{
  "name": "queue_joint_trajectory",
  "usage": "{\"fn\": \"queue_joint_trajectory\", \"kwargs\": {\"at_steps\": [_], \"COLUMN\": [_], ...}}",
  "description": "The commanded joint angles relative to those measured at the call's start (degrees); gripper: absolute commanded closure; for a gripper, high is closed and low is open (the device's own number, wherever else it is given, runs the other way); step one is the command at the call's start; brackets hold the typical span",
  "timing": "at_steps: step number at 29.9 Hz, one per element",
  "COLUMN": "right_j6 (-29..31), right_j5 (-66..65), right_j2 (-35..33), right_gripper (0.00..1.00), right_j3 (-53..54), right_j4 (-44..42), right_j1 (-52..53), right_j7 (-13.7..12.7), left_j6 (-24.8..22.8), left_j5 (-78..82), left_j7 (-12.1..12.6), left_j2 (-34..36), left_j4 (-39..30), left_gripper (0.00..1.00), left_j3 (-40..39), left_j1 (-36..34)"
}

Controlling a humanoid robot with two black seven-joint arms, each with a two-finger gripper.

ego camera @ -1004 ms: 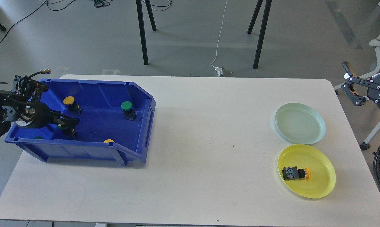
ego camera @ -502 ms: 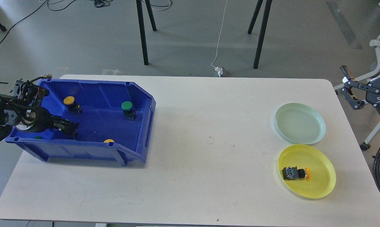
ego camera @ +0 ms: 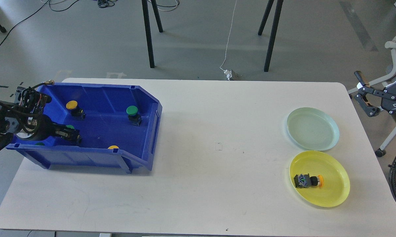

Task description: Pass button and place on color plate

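The left tool [ego camera: 73,135] sits low in the blue bin [ego camera: 119,98] at the bench's left, closed around a green button [ego camera: 69,127] — grip depth unclear. A shallow pinch risks dropping it. The right tool [ego camera: 362,93], off-bench, stands wide.

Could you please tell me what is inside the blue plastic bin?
The blue plastic bin holds a yellow-capped button, two green-capped buttons and my left gripper. Its near wall hides most of two more caps.
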Motion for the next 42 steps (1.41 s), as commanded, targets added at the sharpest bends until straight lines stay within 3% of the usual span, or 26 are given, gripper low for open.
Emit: {"fn": "queue_joint_trajectory", "kwargs": {"at_steps": [1,8,10,14,17,20,23,27,30,33,36,42], "right_j6": [0.0,-0.1,0.0,0.0,0.0,-0.1,0.0,0.0,0.2,0.2,-0.3,-0.7], "right_j5": [0.0,0.0,0.0,-0.2,-0.9,-2.5,-7.2,-12.5,-13.4,-14.5,-18.1,-18.9], "right_j2": [0.0,0.0,0.0,0.0,-0.1,-0.1,0.0,0.0,1.2,4.7,8.2,14.5], "right_gripper": [0.05,0.05,0.05,0.05,0.05,0.05,0.05,0.05,0.05,0.05,0.05,0.05], "right_j3": [0.0,0.0,0.0,0.2,-0.1,-0.6,-0.8,-3.1,-9.1,-17.1,-25.1,-29.5], "right_j4": [-0.1,-0.1,-0.1,-0.1,-0.2,0.0,0.4,0.5,0.6,0.8,0.3,-2.3], "right_j1": [-0.2,-0.7,-0.8,-0.8,-0.8,-0.6,0.5,5.0,9.5,14.9,20.3,24.8], "right_j7": [0.0,0.1,0.1,0.1,0.0,0.0,0.0,0.0,0.0,0.0,0.1,0.1], "left_j6": [0.6,2.8,3.0,1.9,-1.6,-3.6,-3.7,-1.3,4.2,5.9,6.0,5.7], "left_j5": [1.1,1.2,0.8,0.4,-1.2,-12.5,-26.4,-40.2,-47.9,-49.3,-49.5,-49.2], "left_j7": [0.0,0.0,0.0,0.0,0.0,0.0,0.0,0.0,0.0,0.0,0.0,0.0], "left_j2": [0.0,2.0,6.8,22.6,31.9,33.2,29.7,16.0,4.1,-4.9,-9.7,-10.5], "left_j4": [0.0,-3.3,-10.2,-34.8,-50.0,-57.9,-62.0,-61.8,-55.8,-49.1,-44.5,-43.2], "left_gripper": [0.97,0.98,0.98,0.97,0.97,0.97,0.97,0.96,0.96,0.96,0.96,0.96], "left_j3": [0.0,-1.1,-1.4,-8.3,-17.2,-21.8,-22.6,-23.3,-23.4,-23.4,-24.2,-28.0], "left_j1": [0.0,-2.4,-6.8,-16.1,-16.9,-16.6,-16.6,-15.7,-13.7,-11.6,-8.4,-6.2]}}
